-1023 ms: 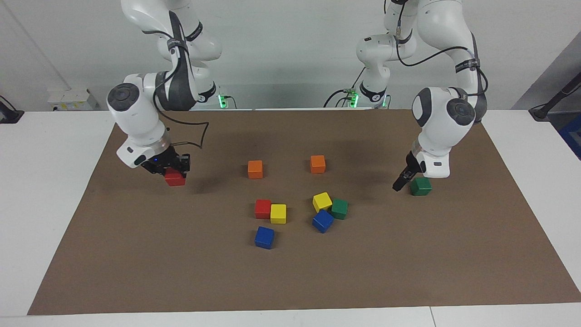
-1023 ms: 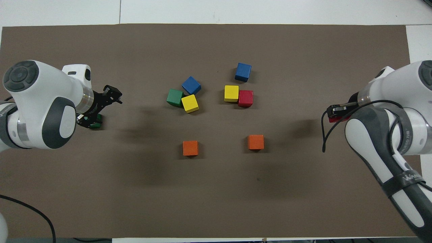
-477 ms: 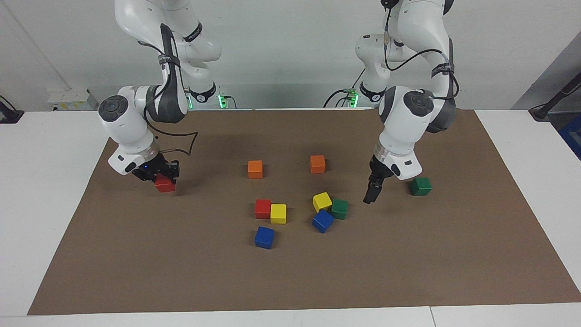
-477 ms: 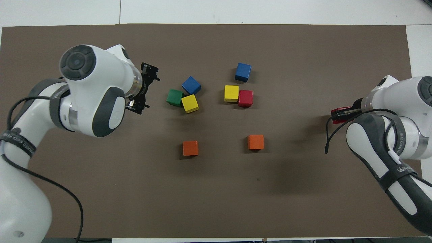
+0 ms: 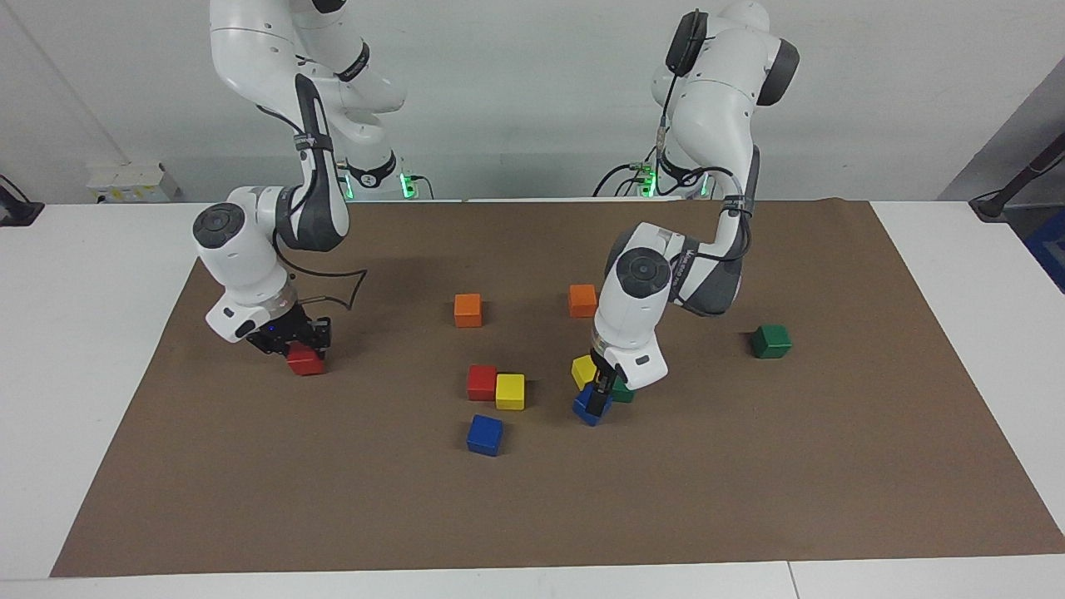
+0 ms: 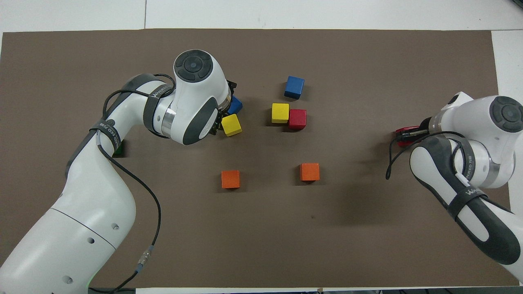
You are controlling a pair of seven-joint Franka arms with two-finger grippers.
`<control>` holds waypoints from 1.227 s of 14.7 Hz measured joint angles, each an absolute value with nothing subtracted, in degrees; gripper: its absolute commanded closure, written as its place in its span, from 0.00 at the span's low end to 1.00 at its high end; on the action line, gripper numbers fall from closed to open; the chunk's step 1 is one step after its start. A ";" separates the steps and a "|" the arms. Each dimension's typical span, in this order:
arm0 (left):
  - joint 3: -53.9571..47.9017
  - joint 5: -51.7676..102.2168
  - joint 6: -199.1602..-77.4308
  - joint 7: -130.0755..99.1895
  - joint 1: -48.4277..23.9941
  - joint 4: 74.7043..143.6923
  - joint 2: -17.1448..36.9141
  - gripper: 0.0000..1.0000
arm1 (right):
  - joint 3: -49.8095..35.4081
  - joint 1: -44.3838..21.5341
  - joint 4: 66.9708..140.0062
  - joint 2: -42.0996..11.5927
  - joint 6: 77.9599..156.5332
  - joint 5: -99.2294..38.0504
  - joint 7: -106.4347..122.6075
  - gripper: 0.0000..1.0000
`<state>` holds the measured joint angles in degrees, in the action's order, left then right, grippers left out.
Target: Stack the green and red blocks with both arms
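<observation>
Green cube (image 5: 622, 391), wedged at three o'clock of the yellow and blue ones, needs the wide-open, empty left hand (image 5: 602, 391) lowered squarely, while the right hand (image 5: 301, 343) grips its red cube (image 5: 306, 361)

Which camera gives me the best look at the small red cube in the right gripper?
The facing view: the small red cube shows below the right gripper, low over the brown mat. In the overhead view only a red sliver shows past the right arm's wrist.
</observation>
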<state>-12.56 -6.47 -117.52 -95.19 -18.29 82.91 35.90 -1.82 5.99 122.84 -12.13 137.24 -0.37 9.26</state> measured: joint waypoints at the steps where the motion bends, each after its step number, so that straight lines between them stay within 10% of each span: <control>1: -12.32 -6.51 -116.27 -95.16 -18.16 82.30 35.89 0.00 | -1.83 5.99 122.83 -12.12 137.24 -0.37 9.26 1.00; 9: -12.17 -6.62 -110.58 -93.67 -15.09 79.10 35.17 0.00 | -1.83 5.99 122.86 -12.65 137.78 -0.37 9.26 1.00; 10: -12.18 -6.62 -110.75 -93.63 -14.97 79.17 35.17 0.00 | -1.83 5.99 122.86 -12.79 138.08 -0.37 9.26 0.90; 13: -12.60 -6.62 -110.92 -93.63 -15.28 79.82 35.17 0.00 | -1.83 5.99 122.86 -12.95 138.27 -0.37 9.26 0.07; 18: -12.54 -6.62 -112.95 -93.64 -15.45 81.67 35.16 0.00 | -1.83 6.20 122.46 -12.91 138.10 -0.37 9.26 0.00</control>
<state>-12.54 -6.62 -112.95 -93.64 -15.45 81.67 35.16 -1.83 6.20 122.46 -12.91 138.10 -0.37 9.26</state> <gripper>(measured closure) 0.000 0.004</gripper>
